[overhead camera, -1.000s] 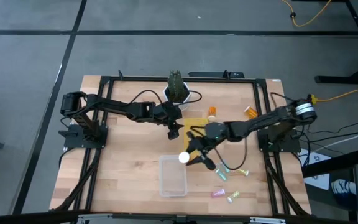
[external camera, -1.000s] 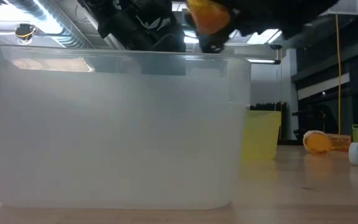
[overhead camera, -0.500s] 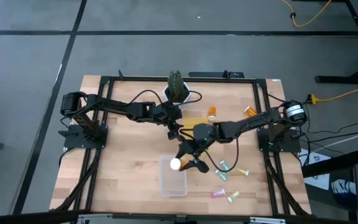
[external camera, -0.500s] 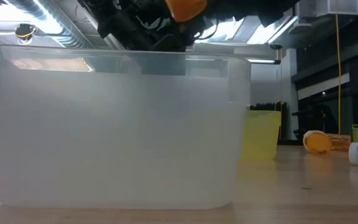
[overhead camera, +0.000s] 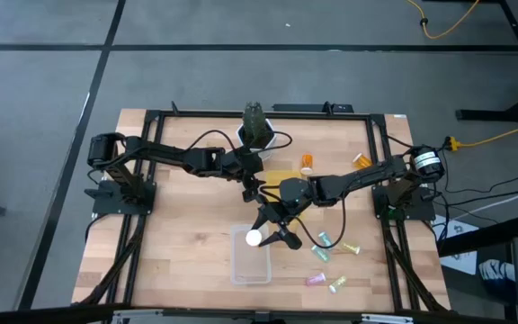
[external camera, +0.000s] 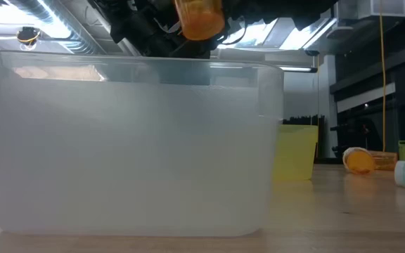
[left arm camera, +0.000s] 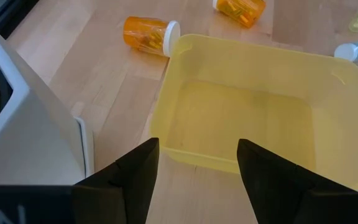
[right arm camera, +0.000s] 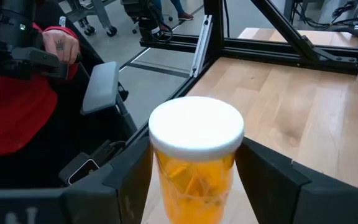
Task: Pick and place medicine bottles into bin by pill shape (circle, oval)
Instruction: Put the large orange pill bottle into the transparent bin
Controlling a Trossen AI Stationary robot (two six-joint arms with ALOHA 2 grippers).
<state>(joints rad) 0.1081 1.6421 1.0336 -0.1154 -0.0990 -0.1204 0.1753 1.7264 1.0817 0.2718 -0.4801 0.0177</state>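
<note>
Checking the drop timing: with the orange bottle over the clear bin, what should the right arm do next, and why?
Probably open wider and release: the orange bottle sits between the right gripper jaws, above the clear bin rim in the low view.

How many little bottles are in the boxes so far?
None that I can see: the yellow bin is empty, and nothing shows in the clear bin. The right gripper has an orange bottle between its fingers above the clear bin. Two orange bottles and the pale vials still lie on the table. The left gripper hangs open over the yellow bin.
</note>
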